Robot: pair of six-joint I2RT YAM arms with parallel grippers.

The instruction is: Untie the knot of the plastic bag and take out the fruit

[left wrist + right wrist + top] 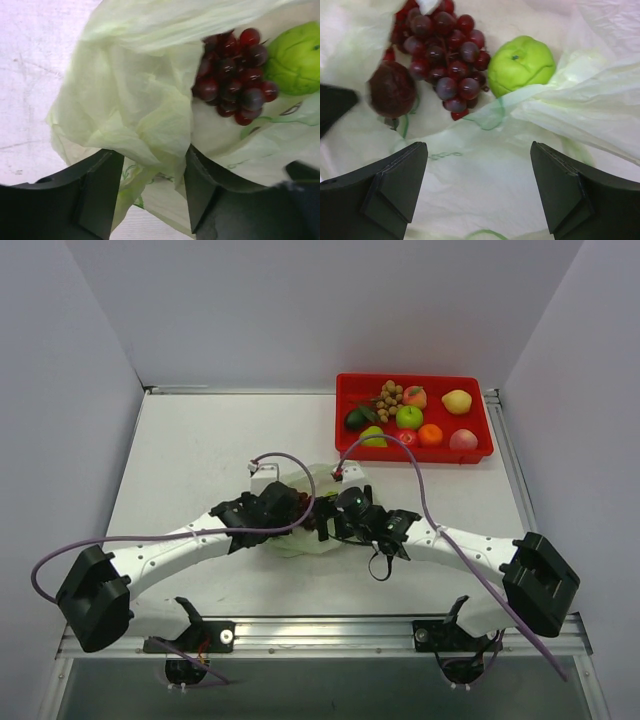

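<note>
Seen from above, two white arms reach in over a white tabletop [200,460] and meet at a pale green plastic bag [310,480] near the middle.

The left hand [285,508] sits at the bag's left side, with the bag just to its right. In the left wrist view its two black fingers [100,195] stand spread apart. A crumpled fold of the bag fills much of the gap between them, loose rather than squeezed. Beyond this hand and to its right the bag lies open. There a dark purple-red grape bunch [232,75] rests on the film, and a green fruit [295,60] touches its right side.

The right hand [350,515] sits at the bag's right side, close to the left hand. In the right wrist view its fingers [395,185] are spread wide above a flat stretch of bag film and grip nothing. Ahead of it and to the left lies a dark red round fruit [392,90], just beside the grapes. The grapes are straight ahead and the green fruit is ahead to the right, partly tucked under a fold of the bag.

Well beyond the right hand, at the tabletop's far right, stands a red tray [345,390] holding assorted toy fruit.
</note>
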